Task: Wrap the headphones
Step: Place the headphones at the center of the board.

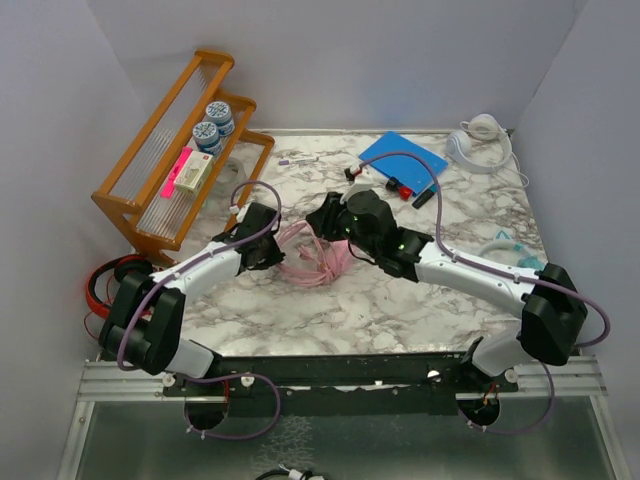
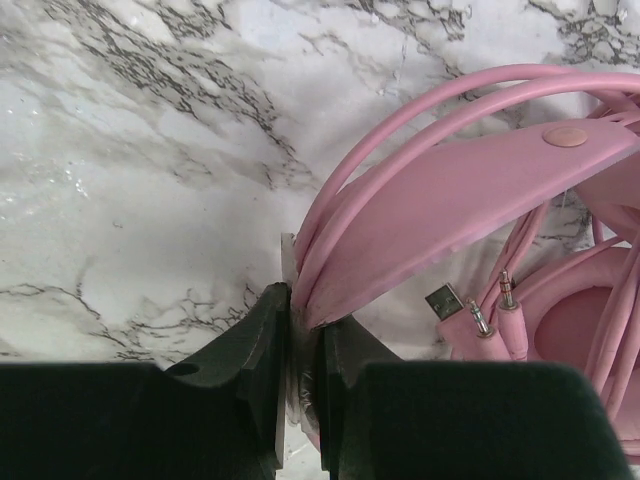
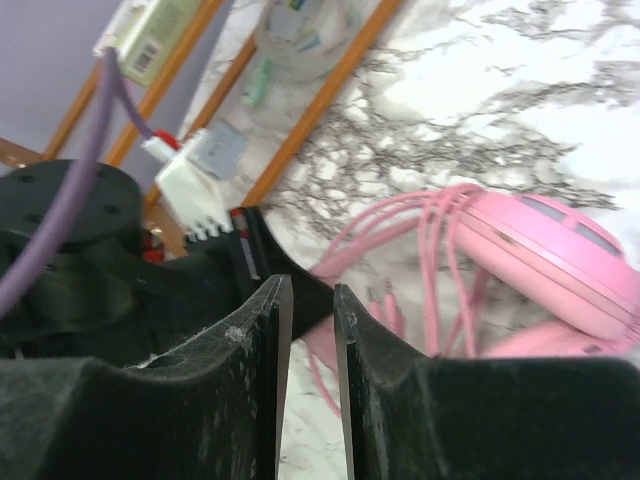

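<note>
Arms first: both reach to the middle of the table, where the pink headphones lie in a loose tangle of their own cord. The left gripper is clamped on the edge of the pink headband, with a couple of loops of cable pinched in alongside it. The right gripper hovers just beside the pile, its jaws nearly together. No strand sits in that thin gap.

The step in hand looks like winding the cord round the band. To do it well, I judge, the left should serve as a firm anchor. The right should take the free cord close to the band and lay each turn snug beside the last under light tension, so that no loop springs off. The jack plugs and the USB plug lie loose by the ear cup and want tucking in last.

Plain pale walls close in three sides of a marble-patterned tabletop, which looks smooth enough for the set to slide under a sideways tug. A wooden rack stands far left. The white headphones sit in the far right corner, the teal headphones at the right edge, and a blue pad left of the white ones.
</note>
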### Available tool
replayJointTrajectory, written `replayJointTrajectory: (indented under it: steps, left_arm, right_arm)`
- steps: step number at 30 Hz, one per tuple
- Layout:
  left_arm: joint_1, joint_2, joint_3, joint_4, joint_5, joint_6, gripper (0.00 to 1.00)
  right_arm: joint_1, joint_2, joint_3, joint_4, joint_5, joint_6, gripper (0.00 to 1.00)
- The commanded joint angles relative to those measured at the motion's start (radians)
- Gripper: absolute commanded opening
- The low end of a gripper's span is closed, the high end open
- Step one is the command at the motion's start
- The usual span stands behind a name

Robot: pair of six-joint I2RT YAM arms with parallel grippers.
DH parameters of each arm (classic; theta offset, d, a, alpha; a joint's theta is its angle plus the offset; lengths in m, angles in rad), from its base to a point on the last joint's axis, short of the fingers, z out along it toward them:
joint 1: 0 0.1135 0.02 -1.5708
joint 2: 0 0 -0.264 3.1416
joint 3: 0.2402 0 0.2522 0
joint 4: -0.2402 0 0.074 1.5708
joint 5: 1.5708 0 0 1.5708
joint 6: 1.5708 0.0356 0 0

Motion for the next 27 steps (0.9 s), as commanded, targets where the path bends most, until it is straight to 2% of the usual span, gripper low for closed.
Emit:
replayJointTrajectory:
  steps: [1, 12, 20, 27]
  left_arm:
    - [0.048, 0.013, 0.062, 0.038, 0.02, 0.01, 0.17]
    - [0.194, 0.09, 0.125, 0.073, 0.007, -0.036, 0.17]
    - [0.255, 0.253, 0.267, 0.087, -0.038, -0.109, 0.17]
    - [0.26, 0.419, 0.427, 0.09, -0.076, -0.172, 0.19]
  right_arm:
    - [-0.061, -0.048, -0.061, -0.039, -0.04, -0.065, 0.32]
    - [-0.169, -0.144, -0.156, -0.052, -0.14, -0.082, 0.32]
    - [-0.199, -0.231, -0.18, -0.12, -0.123, -0.139, 0.32]
    - [-0.239, -0.322, -0.239, -0.132, -0.127, -0.173, 0.32]
